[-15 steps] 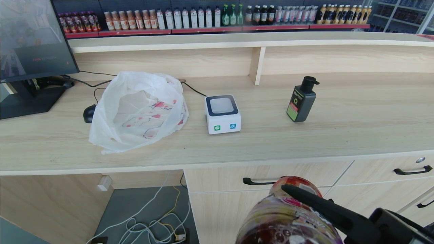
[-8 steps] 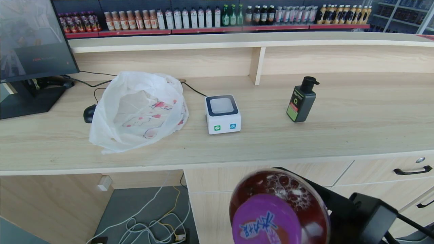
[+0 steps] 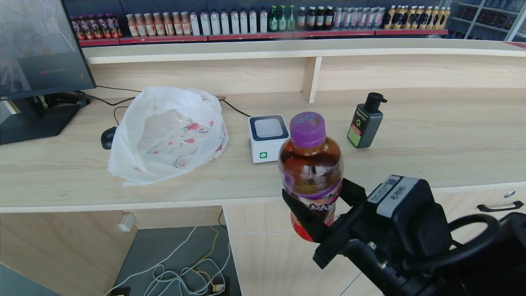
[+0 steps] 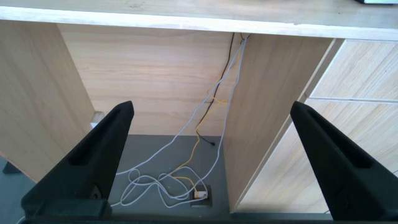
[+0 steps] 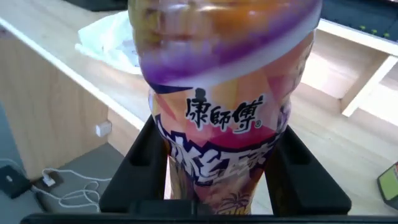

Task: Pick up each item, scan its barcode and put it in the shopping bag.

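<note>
The right hand (image 3: pixel 324 201) pinches the purple-capped drink bottle (image 3: pixel 311 164) around its lower label and holds it upright in the air on the near side of the worktop (image 3: pixel 431 152), in front of the scanner (image 3: pixel 269 137). The white shopping bag (image 3: pixel 166 133) lies open to the left. A dark pump bottle (image 3: pixel 365 123) stands far right. The left hand (image 4: pixel 211 112), fingers spread, hangs below the worktop.

Drink bottle (image 3: pixel 311 164) is brown liquid under a purple cap with a purple-white-orange label, shopping bag (image 3: pixel 166 133) white with red blotches, scanner (image 3: pixel 267 137) white with a dark frame, pump bottle (image 3: pixel 365 122) dark grey with green-red label, counter (image 3: pixel 431 139) pale woodgrain.
</note>
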Robot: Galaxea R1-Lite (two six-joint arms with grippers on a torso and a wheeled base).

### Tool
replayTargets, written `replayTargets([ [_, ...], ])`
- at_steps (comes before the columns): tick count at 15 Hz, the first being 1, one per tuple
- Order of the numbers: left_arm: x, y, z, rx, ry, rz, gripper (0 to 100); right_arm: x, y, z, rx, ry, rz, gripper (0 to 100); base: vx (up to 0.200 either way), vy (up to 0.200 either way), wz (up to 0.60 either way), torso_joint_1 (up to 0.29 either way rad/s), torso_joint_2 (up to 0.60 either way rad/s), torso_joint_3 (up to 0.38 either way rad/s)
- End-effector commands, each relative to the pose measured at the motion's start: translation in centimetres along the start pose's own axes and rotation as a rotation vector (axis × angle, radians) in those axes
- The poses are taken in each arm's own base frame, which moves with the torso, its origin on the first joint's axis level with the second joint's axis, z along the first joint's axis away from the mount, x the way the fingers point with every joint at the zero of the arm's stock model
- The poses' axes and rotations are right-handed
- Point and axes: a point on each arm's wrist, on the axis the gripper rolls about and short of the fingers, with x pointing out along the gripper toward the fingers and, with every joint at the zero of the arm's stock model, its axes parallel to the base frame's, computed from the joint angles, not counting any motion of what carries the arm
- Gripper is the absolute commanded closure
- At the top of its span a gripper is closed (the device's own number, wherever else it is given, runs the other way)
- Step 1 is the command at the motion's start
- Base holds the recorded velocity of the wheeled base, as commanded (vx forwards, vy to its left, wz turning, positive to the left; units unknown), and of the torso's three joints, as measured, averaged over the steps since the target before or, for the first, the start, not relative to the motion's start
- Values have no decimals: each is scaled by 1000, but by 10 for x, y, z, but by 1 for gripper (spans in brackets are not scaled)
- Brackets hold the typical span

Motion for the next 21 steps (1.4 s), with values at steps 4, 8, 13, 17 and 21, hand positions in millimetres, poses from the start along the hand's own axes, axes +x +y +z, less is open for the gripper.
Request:
replayTargets([
  [4,0,0,0,0,-1,0,0,62,-47,-8,303,-106,-157,100,0,0,0,0,0,0],
  [8,0,0,0,0,1,0,0,85,-91,-8,271,-213,-208,100,0,0,0,0,0,0],
  [13,0,0,0,0,1,0,0,79,-123,-18,295,-197,-304,100,0,0,0,0,0,0],
  [17,0,0,0,-1,1,0,0,79,-131,-20,285,-199,-329,100,0,150,0,-1,-2,-2],
  [21,0,0,0,-1,-1,0,0,75,-144,-23,272,-194,-367,100,0,200,0,4,-4,2],
])
